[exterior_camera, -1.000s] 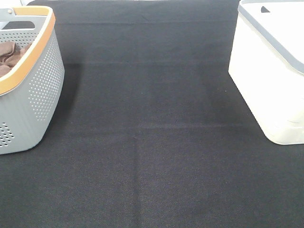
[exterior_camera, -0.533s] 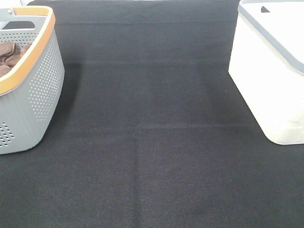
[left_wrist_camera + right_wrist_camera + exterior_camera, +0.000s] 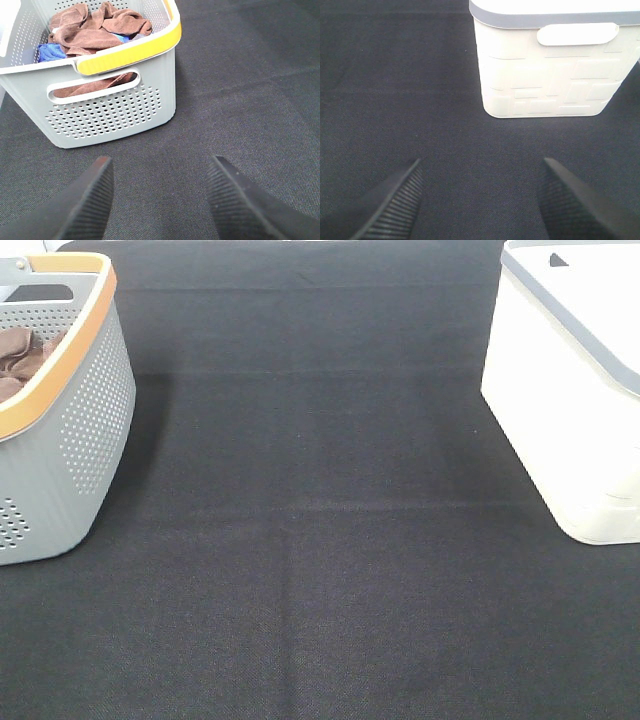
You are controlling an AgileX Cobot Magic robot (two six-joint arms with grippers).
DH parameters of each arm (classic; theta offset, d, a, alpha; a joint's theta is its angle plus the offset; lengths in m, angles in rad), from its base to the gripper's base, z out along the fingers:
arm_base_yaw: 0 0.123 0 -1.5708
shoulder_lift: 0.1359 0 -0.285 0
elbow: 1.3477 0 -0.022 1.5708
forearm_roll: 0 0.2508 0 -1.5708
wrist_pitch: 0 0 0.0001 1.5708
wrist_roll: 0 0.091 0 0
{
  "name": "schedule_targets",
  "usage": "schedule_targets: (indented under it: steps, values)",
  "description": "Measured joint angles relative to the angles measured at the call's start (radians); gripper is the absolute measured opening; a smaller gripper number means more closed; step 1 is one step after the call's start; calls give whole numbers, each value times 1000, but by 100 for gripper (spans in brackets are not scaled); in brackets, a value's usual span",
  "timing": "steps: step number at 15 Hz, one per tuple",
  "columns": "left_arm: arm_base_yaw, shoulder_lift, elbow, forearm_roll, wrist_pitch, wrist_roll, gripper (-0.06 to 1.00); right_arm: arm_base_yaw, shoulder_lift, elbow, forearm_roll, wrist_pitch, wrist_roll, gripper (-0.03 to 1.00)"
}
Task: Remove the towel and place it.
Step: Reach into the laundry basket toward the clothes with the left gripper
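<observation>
Left gripper (image 3: 159, 161) hangs high over the black table cover (image 3: 240, 100), ribbed fingers (image 3: 95, 195) spread wide, nothing between them. Just ahead of it stands the grey perforated basket (image 3: 110, 115) with its yellow rim band, handle slot facing the camera. And there's the towel (image 3: 87, 35), reddish-brown terry, crumpled in a heap inside the basket, partly lying over a blue cloth (image 3: 49, 51); a fold of brown shows through the handle slot.

Over to the right gripper (image 3: 481, 162): jaws likewise parted, empty, above bare cover. Ahead of it sits the white bin (image 3: 545, 75), grey-rimmed, brick-patterned wall, handle recess near the top.

From the high camera neither arm is in shot. Basket (image 3: 90, 420) at the left edge with brown cloth (image 3: 20, 355) peeking over the rim, white bin (image 3: 560, 420) at the right edge, the two well apart with black cover (image 3: 320, 540) between.
</observation>
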Motion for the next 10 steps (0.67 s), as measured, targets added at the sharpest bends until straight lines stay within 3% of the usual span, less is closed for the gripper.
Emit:
schedule_targets:
  steps: [10]
  values:
    - [0, 0, 0, 0, 0, 0, 55, 0, 0, 0, 0, 0, 0, 63]
